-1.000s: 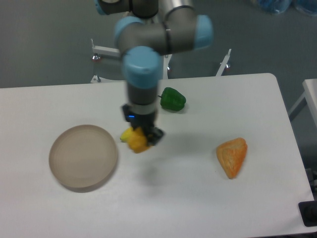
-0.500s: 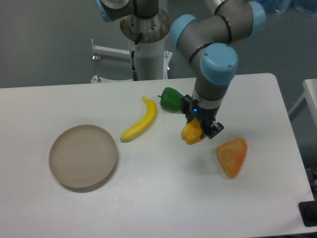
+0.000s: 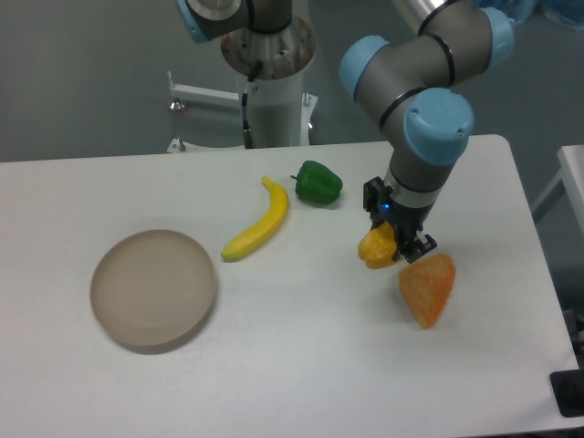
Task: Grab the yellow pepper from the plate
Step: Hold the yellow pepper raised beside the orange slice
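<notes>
Clearly the yellow pepper (image 3: 376,248) is off the plate (image 3: 153,288): it sits clamped between the jaws of the gripper (image 3: 394,245), over the right side of the white table (image 3: 301,365) and well apart from the tan dish at the left, which holds nothing. The pepper hangs well above the tabletop. It hangs well higher than the orange wedge (image 3: 427,286), near its upper left corner as seen from above, with no contact between them. A banana (image 3: 256,222) and a green pepper (image 3: 318,182) lie farther back toward the arm's base. Judging by its look, the pepper is a small moulded toy, probably light and fairly stiff, with a smooth, lobed skin that could slip or twist if squeezed on a rounded bulge. The safest hold would seem to be across its blocky middle, fingers set on two opposite flatter sides, rather than on the short stem or the tapering bottom. The present grip appears to take it on its right flank, most of the body showing to the left of the fingers, so a rotation in the jaws is the likely risk.
</notes>
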{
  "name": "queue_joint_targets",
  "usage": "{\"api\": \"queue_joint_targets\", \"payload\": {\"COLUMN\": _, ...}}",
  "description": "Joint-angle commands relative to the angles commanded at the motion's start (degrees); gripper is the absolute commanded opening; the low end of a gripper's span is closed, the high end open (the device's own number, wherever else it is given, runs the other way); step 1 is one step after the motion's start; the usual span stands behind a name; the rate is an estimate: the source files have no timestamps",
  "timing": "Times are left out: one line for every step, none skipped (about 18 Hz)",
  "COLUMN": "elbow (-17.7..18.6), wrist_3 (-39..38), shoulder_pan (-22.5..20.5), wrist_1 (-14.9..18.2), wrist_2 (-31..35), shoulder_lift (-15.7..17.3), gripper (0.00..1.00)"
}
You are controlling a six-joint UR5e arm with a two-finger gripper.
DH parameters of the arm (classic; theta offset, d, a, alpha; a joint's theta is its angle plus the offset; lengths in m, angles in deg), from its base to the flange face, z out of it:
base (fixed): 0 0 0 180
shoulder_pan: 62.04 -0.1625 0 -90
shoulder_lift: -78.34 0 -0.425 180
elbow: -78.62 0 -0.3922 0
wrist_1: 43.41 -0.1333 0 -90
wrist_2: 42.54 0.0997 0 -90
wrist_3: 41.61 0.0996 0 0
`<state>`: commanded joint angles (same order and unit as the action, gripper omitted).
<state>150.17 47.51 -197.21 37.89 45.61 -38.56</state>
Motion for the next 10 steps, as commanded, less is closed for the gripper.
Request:
{"api": "queue_joint_targets", "payload": {"elbow": 0.0, "wrist_3": 0.4, "shoulder_pan": -0.3, "wrist_1": 0.1, "wrist_2": 0.0, "shoulder_lift": 0.1, "gripper": 0.0}}
{"api": "queue_joint_targets", "payload": {"elbow": 0.0, "wrist_3": 0.8, "shoulder_pan": -0.4, "wrist_1": 0.2, "wrist_2": 0.0, "shoulder_lift": 0.2, "gripper": 0.0}}
{"api": "queue_joint_targets", "payload": {"elbow": 0.0, "wrist_3": 1.3, "shoulder_pan": -0.4, "wrist_1": 0.3, "wrist_2": 0.0, "shoulder_lift": 0.3, "gripper": 0.0}}
{"api": "queue_joint_targets", "payload": {"elbow": 0.1, "wrist_3": 1.4, "shoulder_pan": -0.4, "wrist_1": 0.4, "wrist_2": 0.0, "shoulder_lift": 0.4, "gripper": 0.0}}
{"api": "queue_joint_targets", "payload": {"elbow": 0.2, "wrist_3": 1.4, "shoulder_pan": -0.4, "wrist_1": 0.4, "wrist_2": 0.0, "shoulder_lift": 0.4, "gripper": 0.0}}
{"api": "queue_joint_targets", "payload": {"elbow": 0.2, "wrist_3": 1.4, "shoulder_pan": -0.4, "wrist_1": 0.4, "wrist_2": 0.0, "shoulder_lift": 0.4, "gripper": 0.0}}
{"api": "queue_joint_targets", "payload": {"elbow": 0.2, "wrist_3": 1.4, "shoulder_pan": -0.4, "wrist_1": 0.4, "wrist_2": 0.0, "shoulder_lift": 0.4, "gripper": 0.0}}
{"api": "queue_joint_targets", "payload": {"elbow": 0.3, "wrist_3": 1.4, "shoulder_pan": -0.4, "wrist_1": 0.4, "wrist_2": 0.0, "shoulder_lift": 0.4, "gripper": 0.0}}
{"api": "queue_joint_targets", "payload": {"elbow": 0.4, "wrist_3": 1.4, "shoulder_pan": -0.4, "wrist_1": 0.4, "wrist_2": 0.0, "shoulder_lift": 0.4, "gripper": 0.0}}
{"api": "queue_joint_targets", "payload": {"elbow": 0.3, "wrist_3": 1.5, "shoulder_pan": -0.4, "wrist_1": 0.4, "wrist_2": 0.0, "shoulder_lift": 0.5, "gripper": 0.0}}
